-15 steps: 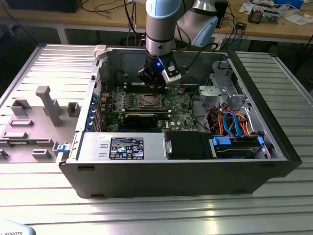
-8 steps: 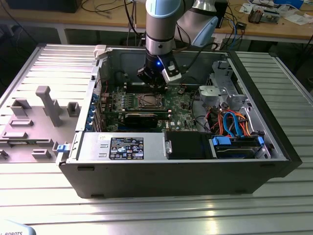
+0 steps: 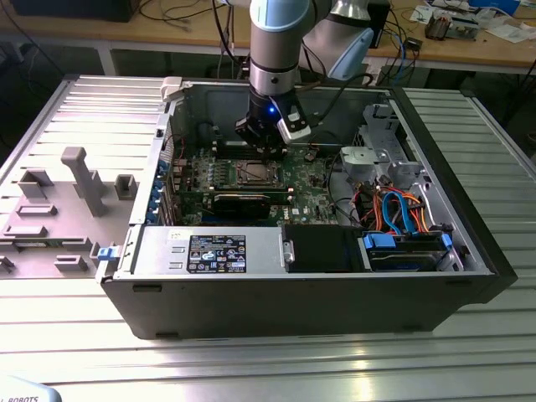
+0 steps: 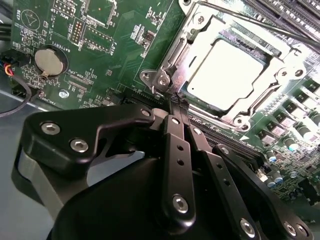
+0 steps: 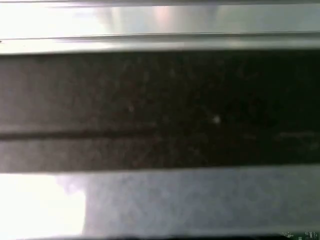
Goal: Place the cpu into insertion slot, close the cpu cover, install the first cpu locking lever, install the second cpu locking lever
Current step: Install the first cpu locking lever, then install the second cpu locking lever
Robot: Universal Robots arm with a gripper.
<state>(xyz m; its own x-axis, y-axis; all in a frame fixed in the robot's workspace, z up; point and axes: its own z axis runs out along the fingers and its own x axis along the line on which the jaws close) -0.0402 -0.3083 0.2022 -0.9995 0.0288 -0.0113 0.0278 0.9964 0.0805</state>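
Note:
The cpu (image 4: 225,70) lies flat in the insertion slot (image 3: 254,173) on the green board, its silvery top glaring under the light. The cpu cover (image 4: 200,31) lies down over it as a metal frame around the chip. A thin lever rod (image 4: 260,27) runs along the socket's far side. My gripper (image 4: 178,101) is shut, with nothing seen between its black fingers (image 4: 175,145). Its tips sit right at the socket's corner bracket (image 4: 161,80). In the exterior view the gripper (image 3: 270,151) hangs just behind the socket inside the open computer case.
A coin battery (image 4: 50,61) and memory slots (image 4: 292,10) flank the socket. A black graphics card (image 3: 241,203) lies in front of it. A drive cage with blue and orange cables (image 3: 402,209) fills the exterior view's right. A grey fixture tray (image 3: 75,180) sits outside the case.

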